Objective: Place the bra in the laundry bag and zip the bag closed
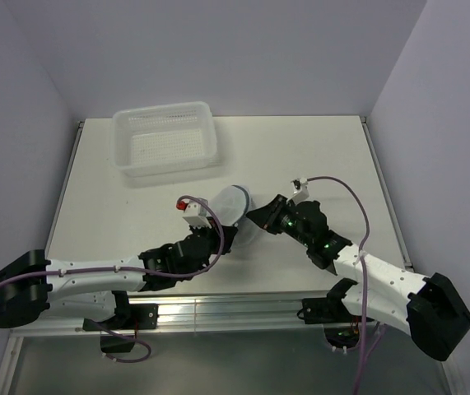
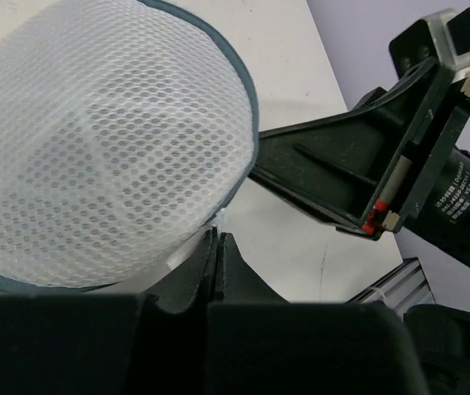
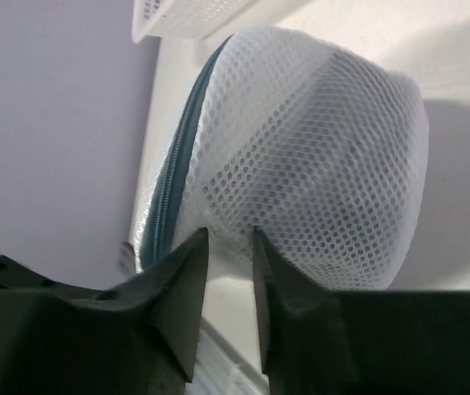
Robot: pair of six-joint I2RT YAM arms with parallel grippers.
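Observation:
The laundry bag (image 1: 233, 207), a white mesh dome with a dark teal zipper rim, stands on edge mid-table between my two grippers. In the right wrist view the bag (image 3: 317, 156) takes up the middle of the frame and its zipper (image 3: 171, 189) looks closed along the stretch that shows. My left gripper (image 1: 226, 237) is shut, its tips (image 2: 217, 235) pinching the bag's (image 2: 103, 140) lower edge. My right gripper (image 1: 257, 218) is open, its fingertips (image 3: 229, 233) at the mesh. The bra is not plainly visible; a faint grey shade shows through the mesh.
A white perforated plastic basket (image 1: 167, 138) stands at the back left of the table, and its corner shows in the right wrist view (image 3: 193, 16). The right arm's wrist (image 2: 416, 164) is close beside the bag. The table's near edge rail (image 1: 243, 309) lies well behind both grippers.

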